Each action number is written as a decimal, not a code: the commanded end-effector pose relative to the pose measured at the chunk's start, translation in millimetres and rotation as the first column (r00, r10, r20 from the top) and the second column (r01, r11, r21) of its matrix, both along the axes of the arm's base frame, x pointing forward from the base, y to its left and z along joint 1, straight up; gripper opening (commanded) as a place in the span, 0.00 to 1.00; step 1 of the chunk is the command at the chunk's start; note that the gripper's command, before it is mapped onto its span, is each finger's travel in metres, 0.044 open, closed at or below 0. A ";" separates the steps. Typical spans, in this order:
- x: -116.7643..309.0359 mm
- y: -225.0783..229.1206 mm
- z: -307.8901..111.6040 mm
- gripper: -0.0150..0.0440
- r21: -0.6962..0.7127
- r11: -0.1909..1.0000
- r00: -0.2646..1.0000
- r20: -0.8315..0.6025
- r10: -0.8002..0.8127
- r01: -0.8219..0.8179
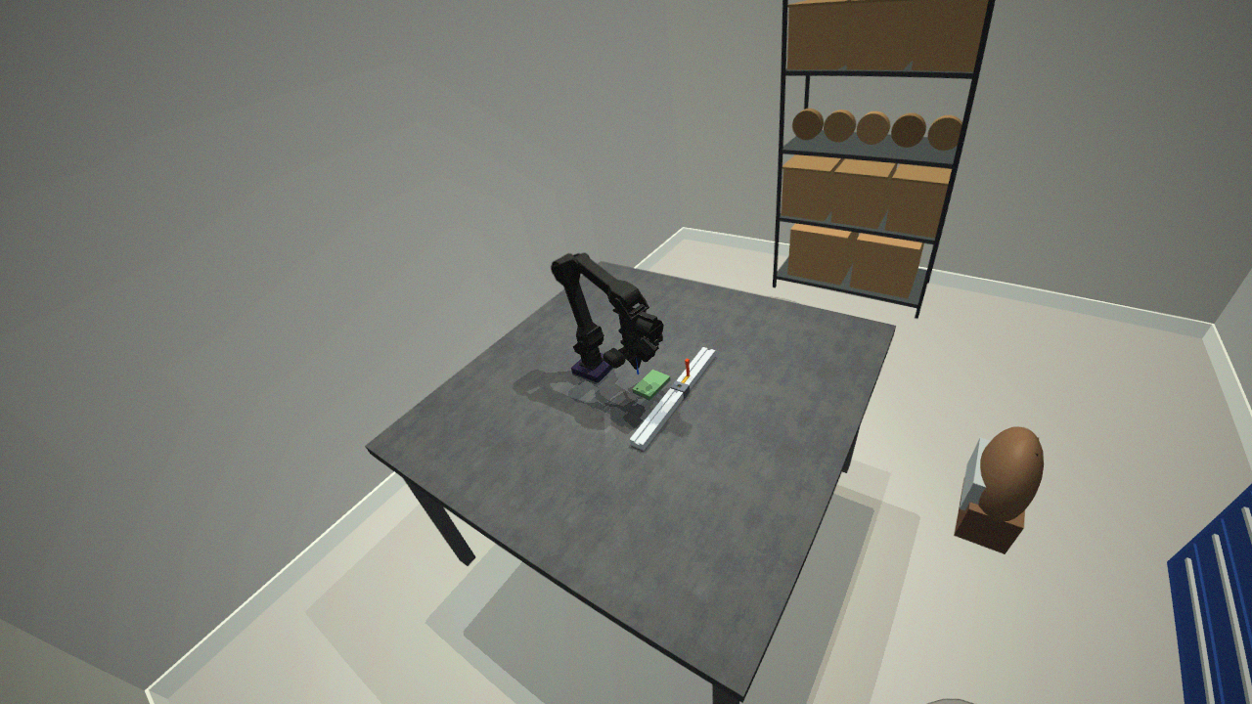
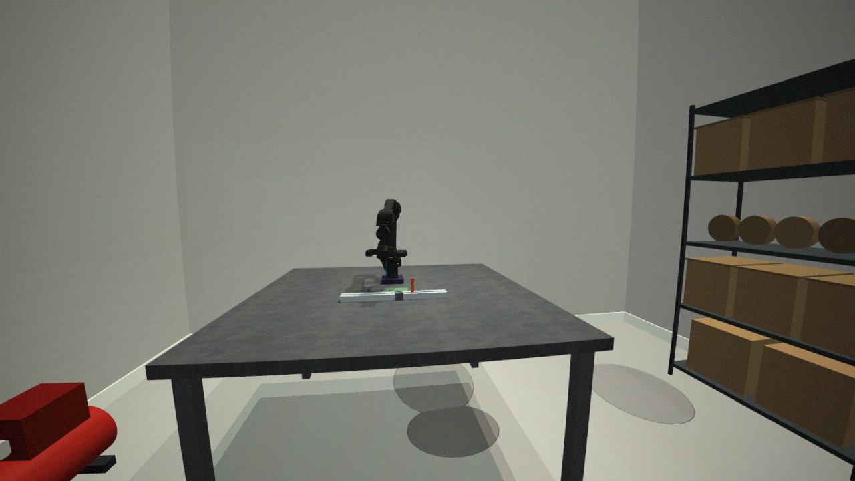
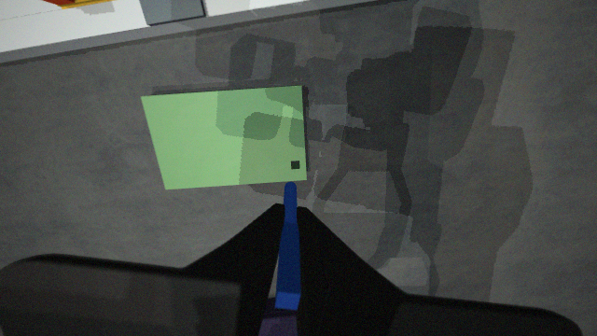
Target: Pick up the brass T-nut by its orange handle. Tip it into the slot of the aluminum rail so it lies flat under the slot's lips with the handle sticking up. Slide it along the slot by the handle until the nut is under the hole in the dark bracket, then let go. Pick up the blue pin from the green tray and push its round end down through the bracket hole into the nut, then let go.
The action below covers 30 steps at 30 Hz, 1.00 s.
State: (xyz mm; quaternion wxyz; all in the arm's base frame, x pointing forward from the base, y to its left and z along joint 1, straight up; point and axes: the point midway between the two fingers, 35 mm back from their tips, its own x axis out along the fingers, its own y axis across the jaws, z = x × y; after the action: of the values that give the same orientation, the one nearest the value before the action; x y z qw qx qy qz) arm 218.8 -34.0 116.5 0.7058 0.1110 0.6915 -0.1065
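My gripper (image 3: pixel 288 215) (image 1: pixel 637 364) is shut on the blue pin (image 3: pixel 290 261) (image 1: pixel 637 371) and holds it above the table beside the green tray. The pin's round end points down, away from the wrist. The green tray (image 3: pixel 187 145) (image 1: pixel 651 383) holds no pin; a small dark square hole shows near its corner. The aluminum rail (image 1: pixel 658 419) (image 2: pixel 365 296) lies beyond the tray. The dark bracket (image 1: pixel 679 385) (image 2: pixel 399 295) (image 3: pixel 174 11) sits across it. The orange handle (image 1: pixel 687 368) (image 2: pixel 412 284) stands upright from the rail close beside the bracket. The nut under the handle is too small to judge.
The table (image 1: pixel 542 490) (image 2: pixel 298 335) carries the arm's purple base (image 1: pixel 591 372) (image 2: pixel 392 279) behind the tray. The rail runs lengthwise past the tray on the side away from the base. The shelf rack (image 1: pixel 867 157) (image 2: pixel 771 251) stands off the table.
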 end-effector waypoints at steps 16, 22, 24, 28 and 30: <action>56.6 18.8 10.2 0.00 0.009 0.995 0.995 -0.020 0.099 -0.099; 74.2 26.9 10.3 0.00 0.012 0.992 0.991 -0.026 0.128 -0.128; 80.0 29.9 10.0 0.00 0.012 0.990 0.990 -0.029 0.138 -0.138; 91.3 36.1 9.1 0.00 0.014 0.988 0.987 -0.033 0.157 -0.157; 96.9 39.4 8.4 0.00 0.015 0.986 0.985 -0.035 0.167 -0.166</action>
State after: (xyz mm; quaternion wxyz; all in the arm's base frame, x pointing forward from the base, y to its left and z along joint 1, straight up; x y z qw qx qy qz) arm 306.3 -0.6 125.2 0.6994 0.0595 0.7104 -0.0519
